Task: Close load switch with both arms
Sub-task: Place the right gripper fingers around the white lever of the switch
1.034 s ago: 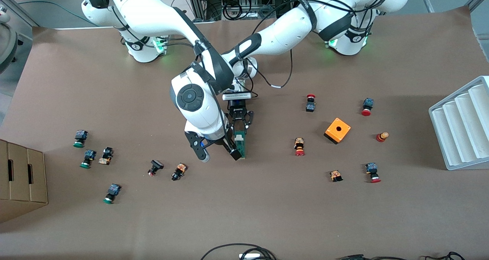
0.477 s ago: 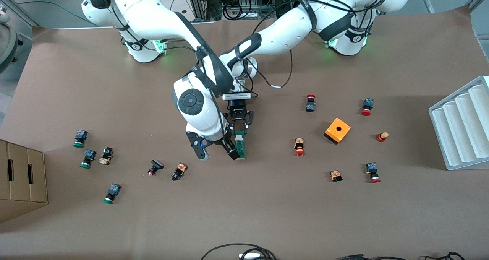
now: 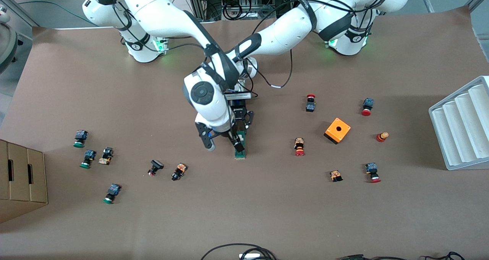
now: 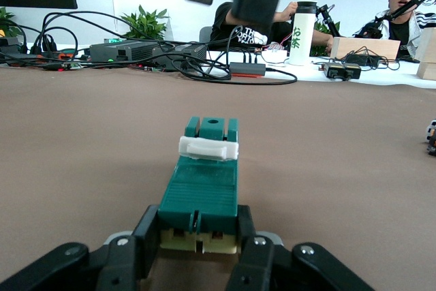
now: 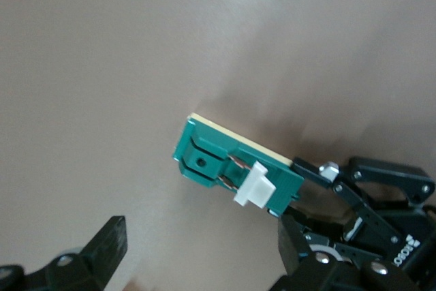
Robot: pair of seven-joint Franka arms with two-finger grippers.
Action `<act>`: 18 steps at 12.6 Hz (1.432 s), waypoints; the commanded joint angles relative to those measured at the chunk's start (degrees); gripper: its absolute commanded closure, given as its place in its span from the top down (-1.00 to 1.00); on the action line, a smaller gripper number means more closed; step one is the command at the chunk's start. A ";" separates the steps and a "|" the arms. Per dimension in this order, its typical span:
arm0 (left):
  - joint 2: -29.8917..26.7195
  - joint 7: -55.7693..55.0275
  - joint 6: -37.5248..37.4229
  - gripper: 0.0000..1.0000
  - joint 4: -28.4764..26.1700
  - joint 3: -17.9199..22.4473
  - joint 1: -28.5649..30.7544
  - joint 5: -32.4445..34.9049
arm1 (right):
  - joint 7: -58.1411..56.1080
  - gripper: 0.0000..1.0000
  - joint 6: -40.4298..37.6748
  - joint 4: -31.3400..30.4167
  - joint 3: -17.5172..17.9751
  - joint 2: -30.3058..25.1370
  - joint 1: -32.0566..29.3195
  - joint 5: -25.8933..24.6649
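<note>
I am working with both arms at the middle of the brown surface (image 3: 244,214), where the load switch (image 3: 240,147) is lying flat, its long axis running toward the front camera. My left tool (image 4: 197,253) is resting low on the surface at the end of the load switch that lies farther from the front camera, and its fingers (image 4: 146,243) are clamped on the two sides of the green body, holding it in place; in the left wrist view the cream underside of the switch is showing between the pads. The white piece (image 4: 208,148) is sitting across the top of the switch, toward the end nearer my left tool. My right tool (image 3: 223,142) is hanging over the load switch with its jaws standing wide, one finger (image 3: 237,143) just above the green body and the other finger off to the side over bare surface, toward the right arm's end; it is gripping nothing. In the right wrist view the switch is showing between my right fingertips, with the left tool clamped on one end of it. An orange box (image 3: 337,130) with a hole in its top is sitting well apart from the switch toward the left arm's end, with small red-capped push buttons (image 3: 299,147) scattered around it, and green-capped push buttons (image 3: 88,159) are lying toward the right arm's end.
</note>
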 commanded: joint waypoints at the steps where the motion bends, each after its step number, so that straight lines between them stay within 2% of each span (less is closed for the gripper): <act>1: 1.13 -0.26 -0.04 -0.03 1.71 -0.09 -0.13 0.67 | 3.01 0.85 2.56 -2.95 -0.36 -1.03 1.84 1.66; 2: 1.13 -0.26 -0.04 -0.03 1.71 -0.09 -0.13 0.75 | 3.20 0.74 3.17 -3.65 -0.36 -1.03 2.03 1.75; 5: 1.13 -0.26 -0.04 -0.03 1.62 -0.09 -0.13 0.67 | 3.20 0.74 7.04 -7.34 -0.36 -1.47 2.20 1.75; 13: 1.22 -0.18 -0.04 0.03 1.62 -0.09 -0.13 0.67 | 3.11 0.55 12.58 -7.26 -0.45 2.14 3.43 6.67; 16: 1.22 -0.09 -0.04 0.03 1.71 -0.09 -0.13 0.67 | 3.20 0.55 14.07 -7.26 -0.45 3.19 4.67 6.76; 18: 1.22 -0.09 -0.04 0.03 1.62 -0.09 -0.13 0.67 | 3.11 0.46 14.16 -7.17 -0.45 3.45 4.67 6.76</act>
